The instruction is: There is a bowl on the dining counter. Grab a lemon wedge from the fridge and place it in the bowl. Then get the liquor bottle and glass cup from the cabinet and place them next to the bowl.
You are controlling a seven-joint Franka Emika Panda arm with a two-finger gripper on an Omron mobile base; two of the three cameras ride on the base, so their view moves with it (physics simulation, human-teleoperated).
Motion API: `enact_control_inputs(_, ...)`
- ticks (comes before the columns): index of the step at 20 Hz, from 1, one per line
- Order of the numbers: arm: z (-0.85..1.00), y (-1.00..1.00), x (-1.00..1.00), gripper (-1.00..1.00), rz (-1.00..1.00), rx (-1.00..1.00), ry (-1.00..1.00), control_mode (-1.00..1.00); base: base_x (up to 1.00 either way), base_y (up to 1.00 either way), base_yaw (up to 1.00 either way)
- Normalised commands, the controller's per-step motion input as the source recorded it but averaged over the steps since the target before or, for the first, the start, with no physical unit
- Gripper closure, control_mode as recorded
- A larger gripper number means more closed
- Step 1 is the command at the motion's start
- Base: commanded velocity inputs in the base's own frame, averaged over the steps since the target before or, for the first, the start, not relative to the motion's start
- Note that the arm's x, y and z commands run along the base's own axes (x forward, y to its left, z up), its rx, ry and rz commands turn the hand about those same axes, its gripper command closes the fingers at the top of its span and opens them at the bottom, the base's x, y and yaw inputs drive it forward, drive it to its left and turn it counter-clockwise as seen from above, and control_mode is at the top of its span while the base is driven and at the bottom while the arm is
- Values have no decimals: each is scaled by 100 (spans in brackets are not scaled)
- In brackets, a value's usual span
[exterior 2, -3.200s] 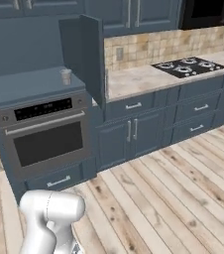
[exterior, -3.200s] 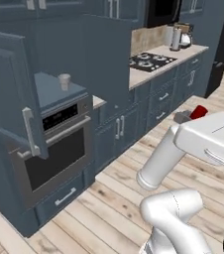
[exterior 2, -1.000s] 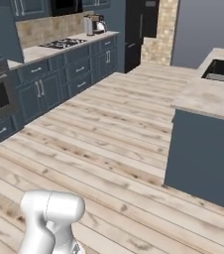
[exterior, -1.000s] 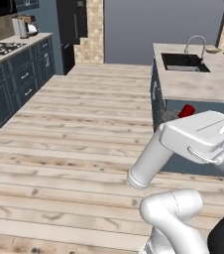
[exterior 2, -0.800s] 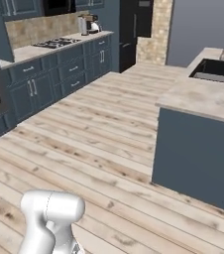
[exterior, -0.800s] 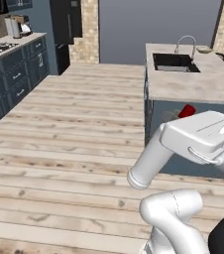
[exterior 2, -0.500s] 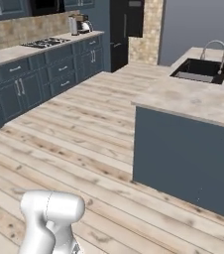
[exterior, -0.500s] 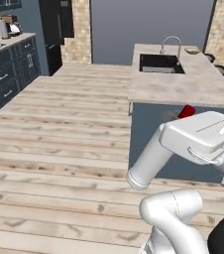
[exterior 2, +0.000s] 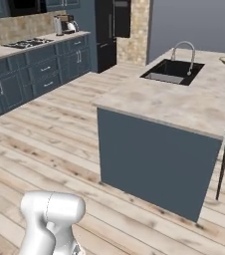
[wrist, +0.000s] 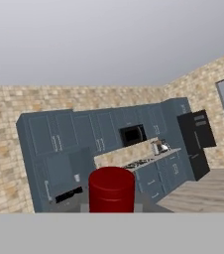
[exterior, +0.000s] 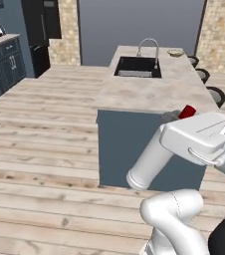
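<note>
Blue-fronted island on plank floor

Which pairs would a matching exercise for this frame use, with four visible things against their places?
Things:
1. bowl
2. faucet
3. red cylinder
4. fridge

Places:
A. beside the sink in the island counter
B. against the far wall, at the end of the cabinet run
C. far end of the island counter
D. right in front of the hand camera, at the gripper

Pairs: 1-C, 2-A, 3-D, 4-B
</note>
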Motion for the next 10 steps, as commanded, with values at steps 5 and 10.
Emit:
enact_control_inputs(5, 0, 0, 0, 100, 0, 0, 0, 100, 42, -100, 4)
enact_control_inputs(10, 0, 0, 0, 100, 0, 0, 0, 100, 35, -100, 7)
